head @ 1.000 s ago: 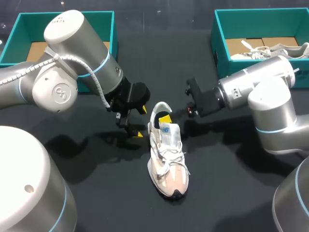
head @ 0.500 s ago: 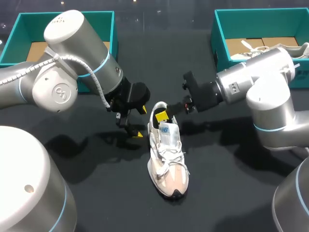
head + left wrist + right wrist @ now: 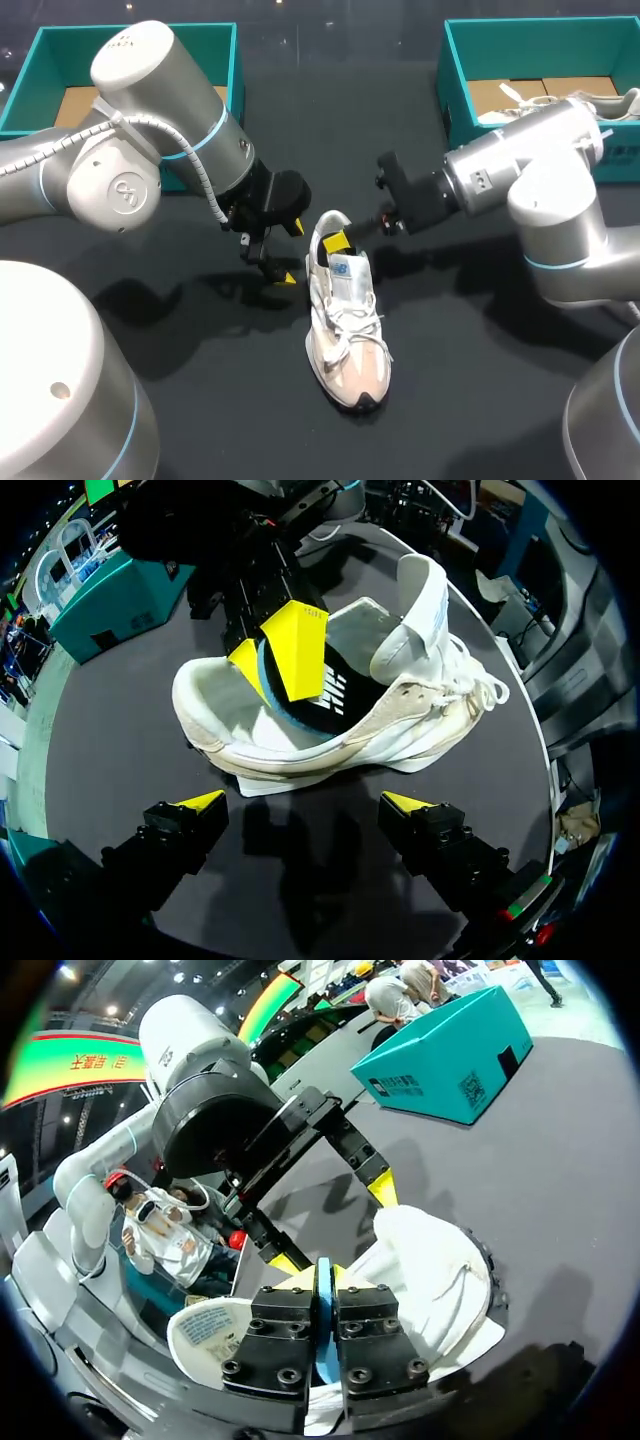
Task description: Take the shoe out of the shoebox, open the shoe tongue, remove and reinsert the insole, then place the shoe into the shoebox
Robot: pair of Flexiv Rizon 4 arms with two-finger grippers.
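Lower centre of frame: shoe (image 3: 345, 320) flat on the black table (image 3: 480, 400), toe nearest, heel farther off.

At the heel opening: right gripper (image 3: 338, 241) clamped on the thin blue-edged insole (image 3: 323, 1310), one yellow tip on each face. Most of the insole down inside the shoe.

Just beside the shoe's side, left of centre: left gripper (image 3: 290, 252), fingers spread wide, holding nothing, touching nothing.

Probably the insole-reinsertion step, nearly done. Best finished by letting go of the insole, then drawing the gripper up and back over the heel collar, slowly, with no twist. Likely to drag the light shoe along unless braced from the side, a job for the idle left gripper.

Top corners: left shoebox (image 3: 40, 60); right shoebox (image 3: 455, 70) with a second shoe (image 3: 570, 103) inside.
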